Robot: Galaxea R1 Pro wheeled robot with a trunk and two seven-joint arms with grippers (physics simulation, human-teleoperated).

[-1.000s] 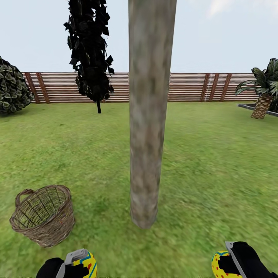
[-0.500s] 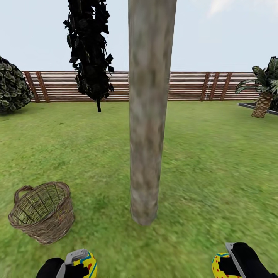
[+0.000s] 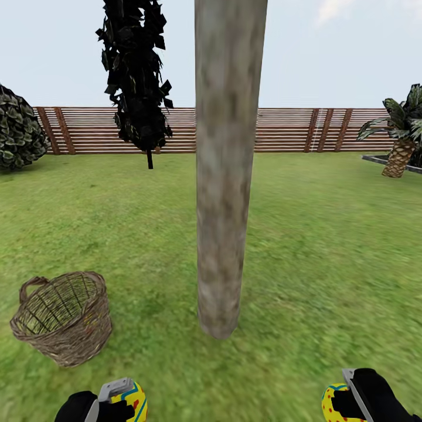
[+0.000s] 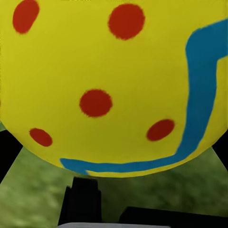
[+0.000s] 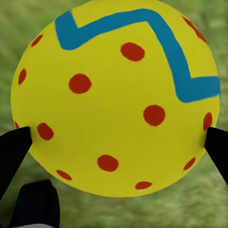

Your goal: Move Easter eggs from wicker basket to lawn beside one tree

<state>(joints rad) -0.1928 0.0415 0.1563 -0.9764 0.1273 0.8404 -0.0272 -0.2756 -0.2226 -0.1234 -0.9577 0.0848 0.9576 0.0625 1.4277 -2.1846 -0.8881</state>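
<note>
While each hand grips one Easter egg, the pair sits low at the near edge of the head view, over the lawn. Left hand: closed on a yellow egg with red dots and a blue zigzag; in the left wrist view this egg is seen close up, with dark fingers at its two sides and blurred grass beneath. Right hand: closed on a second yellow egg with red dots; in the right wrist view that egg carries a blue zigzag band and is pinched between two dark fingertips, with grass behind it. Wicker basket: brown, open-weave, tilted on the grass ahead of the left hand, loop handle at the rim on its far left; whether anything lies in it cannot be told. Tree: bare, mottled grey-brown trunk, upright, rooted in the lawn between the two hands and farther forward, just right of the basket but apart from it. Background: a narrow dark cypress, a rounded bush at far left, a short palm at far right, and a brown slatted fence closing the garden under a pale sky.
</note>
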